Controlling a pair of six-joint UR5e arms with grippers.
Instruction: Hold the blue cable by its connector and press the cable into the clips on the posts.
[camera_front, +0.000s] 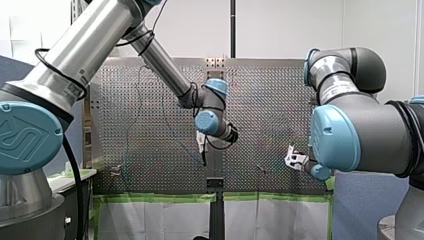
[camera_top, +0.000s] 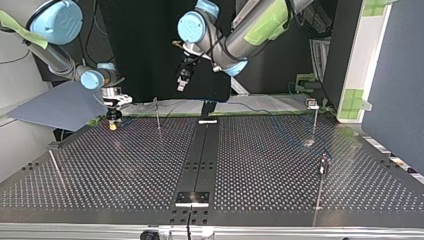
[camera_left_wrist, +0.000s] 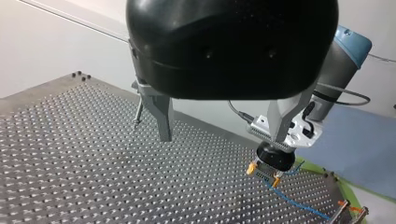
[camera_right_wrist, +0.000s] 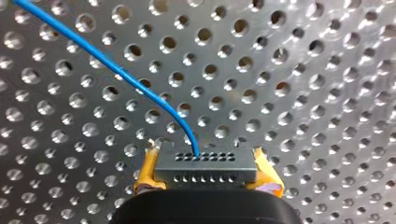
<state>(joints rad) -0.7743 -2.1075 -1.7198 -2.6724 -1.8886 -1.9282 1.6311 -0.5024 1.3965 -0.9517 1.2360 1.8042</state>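
Observation:
In the right wrist view my right gripper (camera_right_wrist: 206, 164) is shut on the grey connector (camera_right_wrist: 205, 175), which sits between its yellow pads (camera_right_wrist: 145, 170) just above the perforated table. The blue cable (camera_right_wrist: 116, 70) leaves the connector and curves away over the holes. The left wrist view shows the same gripper (camera_left_wrist: 274, 164) and connector low over the table, with the cable (camera_left_wrist: 299, 205) trailing to a clip post (camera_left_wrist: 344, 212). My left gripper (camera_left_wrist: 223, 140) hangs open and empty above the plate, apart from the cable. In the top view it (camera_top: 182, 84) is high near the far edge.
Thin posts stand on the table in the top view: one (camera_top: 157, 114) near my right gripper (camera_top: 114, 117), two at the view's right (camera_top: 315, 117) (camera_top: 323, 167), one at the left (camera_top: 55, 167). A black rail (camera_top: 200, 155) runs down the middle.

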